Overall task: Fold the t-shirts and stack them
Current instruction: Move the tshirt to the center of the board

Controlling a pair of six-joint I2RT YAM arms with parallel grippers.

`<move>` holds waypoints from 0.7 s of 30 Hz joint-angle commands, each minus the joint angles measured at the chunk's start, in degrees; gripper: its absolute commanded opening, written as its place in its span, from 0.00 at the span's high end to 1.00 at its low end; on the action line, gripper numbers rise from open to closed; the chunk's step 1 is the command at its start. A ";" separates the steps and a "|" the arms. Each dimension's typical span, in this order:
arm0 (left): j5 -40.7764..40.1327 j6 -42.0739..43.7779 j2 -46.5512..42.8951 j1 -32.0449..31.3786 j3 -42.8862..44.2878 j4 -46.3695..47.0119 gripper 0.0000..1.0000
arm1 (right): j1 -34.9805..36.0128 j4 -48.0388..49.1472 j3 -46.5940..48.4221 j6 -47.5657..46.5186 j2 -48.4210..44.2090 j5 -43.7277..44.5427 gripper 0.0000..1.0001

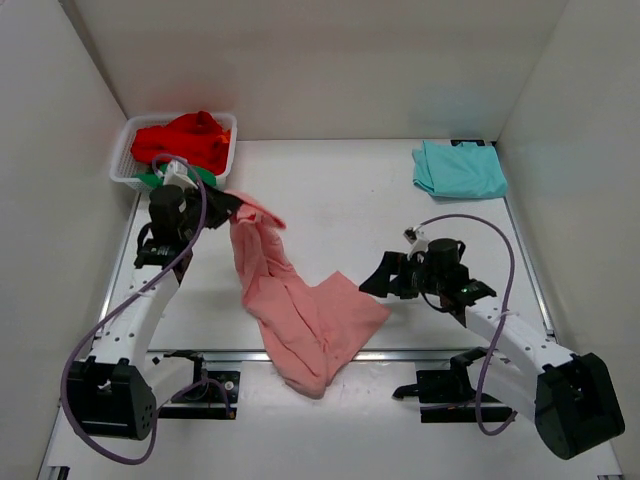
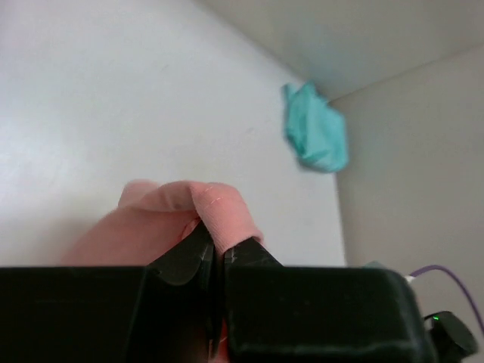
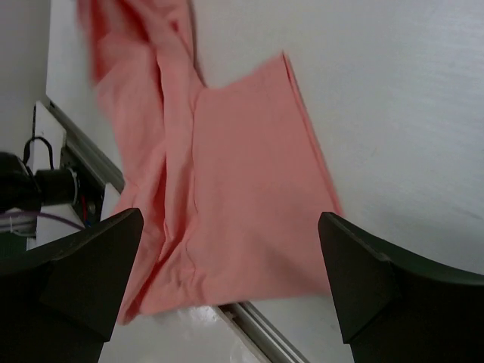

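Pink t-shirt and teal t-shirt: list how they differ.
The pink t-shirt is stretched out and crumpled toward the near edge; the teal t-shirt sits folded at the far right corner. The pink t-shirt is pinched at one end by the left gripper; the teal t-shirt is untouched. Both are plain fabric.

A white plastic mesh basket (image 1: pixel 122 162) sits at the far left corner of the white table (image 1: pixel 340 190), close beside the left wall (image 1: pixel 50 150). Plain white wall panels (image 1: pixel 320 70) close the table in on the left, back and right. A thin metal rail (image 1: pixel 400 352) runs along the table's near edge, with similar rails along both sides.
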 commanded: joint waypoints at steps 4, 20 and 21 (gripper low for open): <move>-2.60 3.59 -7.63 -0.08 -6.09 0.73 1.00 | 5.25 11.04 -6.07 5.86 4.08 0.74 0.01; -0.05 2.54 -10.97 -0.08 -12.78 -0.60 1.00 | 14.30 -8.56 2.19 4.81 13.22 24.73 0.23; -0.13 2.45 -11.07 0.01 -12.86 -0.68 1.00 | 13.87 -9.78 3.24 4.81 13.57 25.00 0.39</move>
